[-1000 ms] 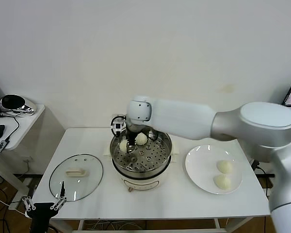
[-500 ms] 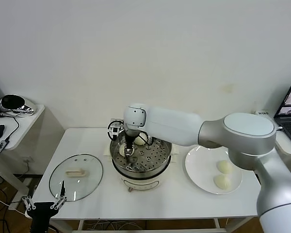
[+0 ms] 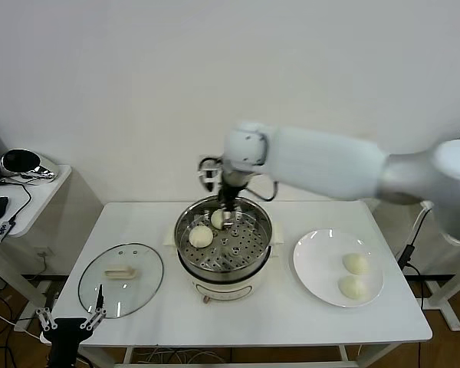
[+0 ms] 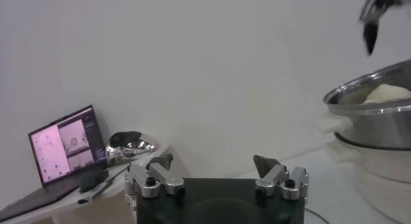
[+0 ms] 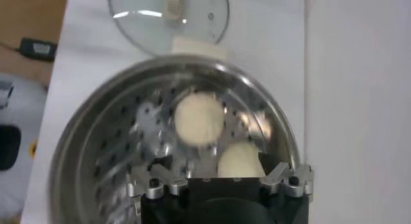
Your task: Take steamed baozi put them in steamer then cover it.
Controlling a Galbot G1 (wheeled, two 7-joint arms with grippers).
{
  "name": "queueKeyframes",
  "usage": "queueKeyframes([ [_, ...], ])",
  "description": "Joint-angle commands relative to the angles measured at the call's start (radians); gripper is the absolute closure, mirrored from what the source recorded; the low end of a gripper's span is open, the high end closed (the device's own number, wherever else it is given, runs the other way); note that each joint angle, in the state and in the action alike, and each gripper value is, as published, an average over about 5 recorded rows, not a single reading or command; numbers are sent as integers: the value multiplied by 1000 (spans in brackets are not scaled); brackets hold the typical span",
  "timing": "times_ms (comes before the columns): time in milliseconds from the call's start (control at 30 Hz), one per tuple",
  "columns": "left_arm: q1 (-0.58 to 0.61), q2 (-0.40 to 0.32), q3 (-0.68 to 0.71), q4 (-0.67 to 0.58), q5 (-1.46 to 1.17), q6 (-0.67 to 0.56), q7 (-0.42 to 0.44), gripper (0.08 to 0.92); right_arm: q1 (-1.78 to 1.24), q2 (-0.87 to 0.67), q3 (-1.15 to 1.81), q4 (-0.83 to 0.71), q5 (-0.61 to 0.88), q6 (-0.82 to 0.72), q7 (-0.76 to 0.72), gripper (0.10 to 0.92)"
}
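The steamer [image 3: 254, 253] stands mid-table with two steamed baozi on its perforated tray, one at the left [image 3: 201, 236] and one toward the back [image 3: 218, 219]. My right gripper [image 3: 228, 215] hangs open just above the tray's back part, holding nothing. From its wrist I look down on both buns [image 5: 200, 118] [image 5: 241, 160], the right gripper [image 5: 215, 167] wide above them. Two more baozi [image 3: 356, 264] [image 3: 351, 287] lie on the white plate [image 3: 314, 264]. The cover [image 3: 120, 270] lies flat on the table's left. My left gripper [image 3: 69, 322] is parked open off the front left corner.
A side table with a laptop [image 4: 64, 148] and a shiny dark object [image 3: 21, 163] stands to the left. The wall runs close behind the table. From the left wrist view the steamer [image 4: 379, 113] rises at the right.
My right gripper has opened and left a baozi on the tray's left side, then risen and shifted back and to the right. The left arm stayed still.
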Motion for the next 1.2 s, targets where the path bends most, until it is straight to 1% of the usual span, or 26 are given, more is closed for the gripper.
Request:
queueKeyframes([
  [33, 3, 1, 4, 3, 3, 0, 1, 177, 71, -466, -29, 256, -231, 177, -192, 203],
  [133, 4, 0, 7, 6, 7, 0, 1, 177, 15, -572, -24, 272, -330, 250, -214, 203],
  [233, 4, -2, 11, 11, 12, 0, 1, 177, -82, -641, 14, 282, -419, 294, -220, 203],
  [467, 9, -10, 13, 20, 21, 0, 2, 177, -432, -725, 257, 245, -569, 339, -185, 203],
  [600, 14, -13, 9, 23, 24, 1, 3, 177, -631, -719, 401, 190, -630, 367, -160, 203],
  [700, 17, -16, 8, 26, 28, 2, 4, 177, -726, -697, 463, 140, -660, 385, -153, 203],
  [867, 22, -23, 8, 31, 36, 2, 5, 177, -800, -654, 513, 67, -691, 392, -147, 203],
  [1200, 27, -28, 3, 29, 40, 2, 5, 177, -880, -589, 579, -12, -703, 382, -122, 203],
])
